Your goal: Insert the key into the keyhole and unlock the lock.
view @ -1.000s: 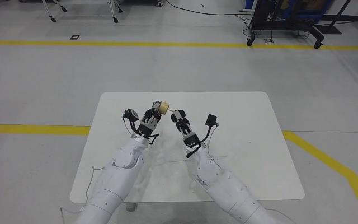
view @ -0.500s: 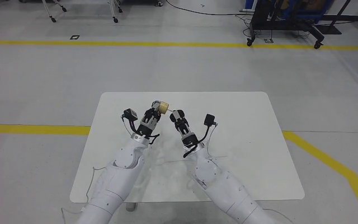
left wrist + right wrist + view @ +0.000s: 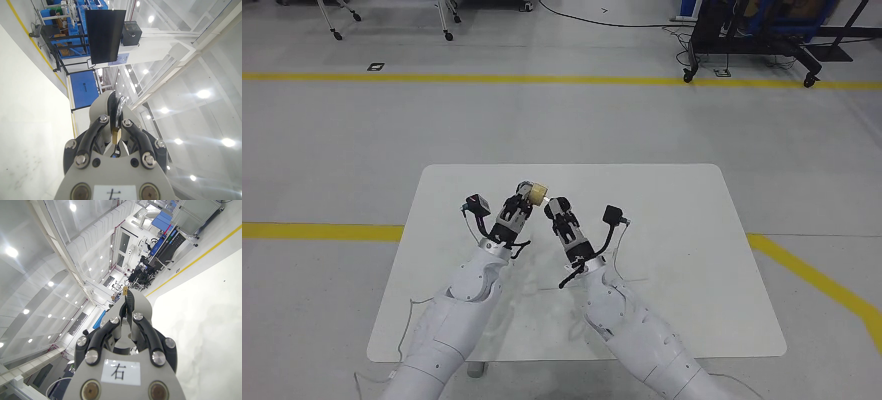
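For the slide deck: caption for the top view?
Both arms over the white table: left gripper shut on the lock, right gripper shut on the key, held close beside it.

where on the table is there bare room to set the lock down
Widest bare patch of the table: between the right arm and the right edge. A narrower strip runs along the left edge. Crowded mid-table: left gripper with the lock, right gripper with the key, close together.

Place: industrial lab hall | yellow floor line (image 3: 542,78) | blue panel (image 3: 83,89) | ceiling lights (image 3: 11,252)
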`<state>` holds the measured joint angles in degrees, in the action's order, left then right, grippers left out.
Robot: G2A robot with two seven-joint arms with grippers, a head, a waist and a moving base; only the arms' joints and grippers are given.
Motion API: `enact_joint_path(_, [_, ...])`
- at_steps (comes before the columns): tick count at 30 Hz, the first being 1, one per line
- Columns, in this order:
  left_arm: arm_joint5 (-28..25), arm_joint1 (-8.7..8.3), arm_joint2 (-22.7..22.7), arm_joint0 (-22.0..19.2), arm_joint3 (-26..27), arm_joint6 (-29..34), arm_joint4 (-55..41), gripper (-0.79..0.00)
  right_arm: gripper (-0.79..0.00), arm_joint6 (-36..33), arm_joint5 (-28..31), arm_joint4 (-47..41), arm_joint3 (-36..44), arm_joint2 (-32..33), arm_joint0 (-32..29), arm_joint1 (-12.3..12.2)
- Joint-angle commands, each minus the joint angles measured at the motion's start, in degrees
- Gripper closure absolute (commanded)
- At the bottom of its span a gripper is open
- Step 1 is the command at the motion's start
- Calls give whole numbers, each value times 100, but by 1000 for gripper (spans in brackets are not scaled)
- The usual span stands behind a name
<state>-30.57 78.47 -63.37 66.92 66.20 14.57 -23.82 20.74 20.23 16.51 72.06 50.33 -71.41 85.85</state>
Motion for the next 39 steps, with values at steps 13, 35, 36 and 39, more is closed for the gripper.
enact_joint_path(13, [-95, 30, -60, 30, 17, 24, 257, 0, -785, -477, 17, -366, -4, 139, 28, 67])
enact_joint_path(35, [-776, -1, -423, -1, -263, 637, 223, 0, -206, -3564, 0, -3455, 451, 886, -256, -115])
enact_joint_path(36, [-802, 4, -420, -9, -277, 662, 204, 0, -200, -3695, -114, -3605, 462, 921, -255, -121])
enact_joint_path(39, [-852, 11, -416, -23, -304, 707, 205, 0, -120, -3997, -240, -3893, 431, 989, -237, -133])
